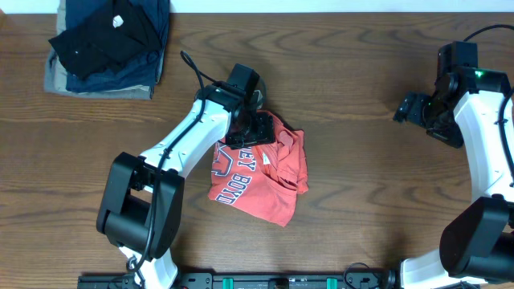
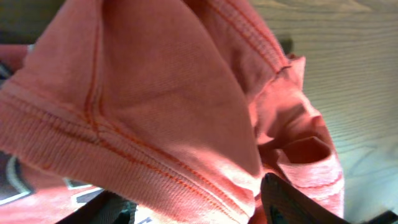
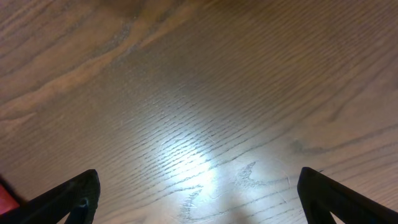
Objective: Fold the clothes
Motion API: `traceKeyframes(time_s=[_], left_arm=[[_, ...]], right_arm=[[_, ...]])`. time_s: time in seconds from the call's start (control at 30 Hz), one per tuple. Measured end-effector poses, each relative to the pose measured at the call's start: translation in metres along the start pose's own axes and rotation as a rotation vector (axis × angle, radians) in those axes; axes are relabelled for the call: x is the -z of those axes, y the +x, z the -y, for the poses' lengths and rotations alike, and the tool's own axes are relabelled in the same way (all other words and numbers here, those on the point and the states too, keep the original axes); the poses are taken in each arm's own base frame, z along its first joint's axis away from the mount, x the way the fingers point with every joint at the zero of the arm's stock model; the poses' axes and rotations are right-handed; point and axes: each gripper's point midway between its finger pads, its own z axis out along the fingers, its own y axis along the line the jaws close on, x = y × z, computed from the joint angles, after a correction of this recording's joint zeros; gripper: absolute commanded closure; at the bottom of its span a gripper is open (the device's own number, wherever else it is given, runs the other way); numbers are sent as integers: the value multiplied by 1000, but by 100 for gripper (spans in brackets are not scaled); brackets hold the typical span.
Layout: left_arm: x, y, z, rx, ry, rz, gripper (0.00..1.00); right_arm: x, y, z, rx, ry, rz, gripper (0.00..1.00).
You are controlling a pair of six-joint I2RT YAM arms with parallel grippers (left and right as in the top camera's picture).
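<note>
The clothes [image 1: 261,172], an orange-red T-shirt with dark block lettering, lie crumpled at the table's middle. My left gripper [image 1: 255,128] is down on the shirt's far edge. In the left wrist view a ribbed, stitched fold of the shirt [image 2: 168,118] fills the frame and bulges into the gap of the left gripper [image 2: 205,208]. Its dark fingertips [image 2: 292,202] stand apart on either side of that fold. My right gripper [image 1: 405,108] hovers at the far right, away from the shirt. The right gripper [image 3: 199,193] is wide open over bare wood.
A stack of folded dark and grey-blue garments [image 1: 104,48] sits at the back left corner. The wooden table [image 1: 369,185] stretches between the shirt and the right arm. A red sliver [image 3: 5,200] shows at the right wrist view's lower left edge.
</note>
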Motion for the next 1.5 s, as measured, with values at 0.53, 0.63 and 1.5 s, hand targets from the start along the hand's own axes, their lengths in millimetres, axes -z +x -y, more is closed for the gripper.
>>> traceKeyframes(time_s=[0.53,0.63,1.5], left_arm=[[-21,-5,17,-11,78,-9,81],[-22,-2,23,-21,93,-19,81],[-15,12,81,-161,156,8,83]], right_arm=[[0,0,0,0,0,0,1],[0,0,0,0,0,0,1],[0,0,0,0,0,0,1]])
